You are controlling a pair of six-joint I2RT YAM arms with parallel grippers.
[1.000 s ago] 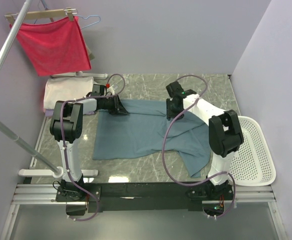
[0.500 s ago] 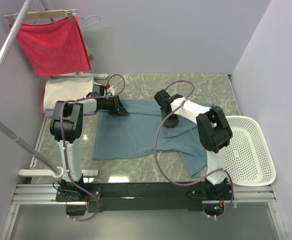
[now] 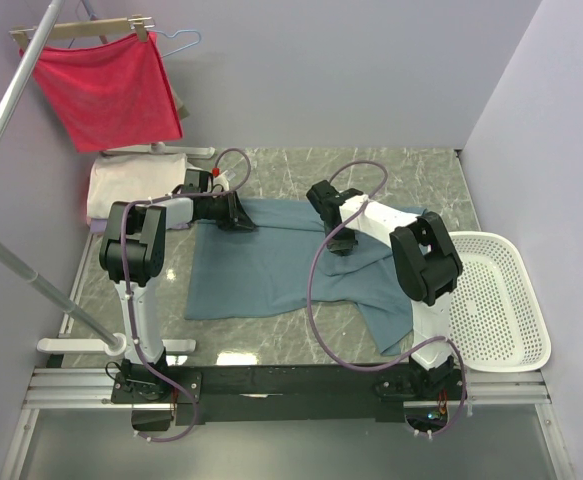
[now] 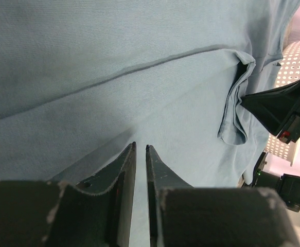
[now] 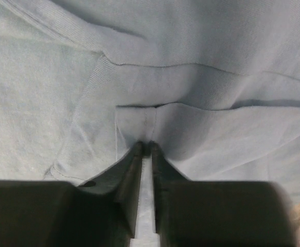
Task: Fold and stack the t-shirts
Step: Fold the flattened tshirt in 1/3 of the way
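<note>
The dusty teal t-shirt [image 3: 271, 270] lies spread on the marble table, with one part bunched toward the near right. My left gripper [image 3: 243, 218] sits at its far left edge, jaws nearly together on the cloth [image 4: 139, 77], as its wrist view [image 4: 140, 146] shows. My right gripper [image 3: 337, 243] is over the shirt's middle right. Its jaws [image 5: 145, 145] are shut on a small raised fold of the teal fabric [image 5: 216, 51]. A cream-white folded t-shirt [image 3: 121, 185] lies at the back left.
A red cloth [image 3: 106, 90] hangs on a wooden hanger at the back left. A white perforated basket [image 3: 501, 300] stands at the right edge. A metal rack pole [image 3: 31, 280] and its base run along the left side.
My right gripper has moved down and slightly toward me, closing on a fold of cloth. The left gripper has not moved.
</note>
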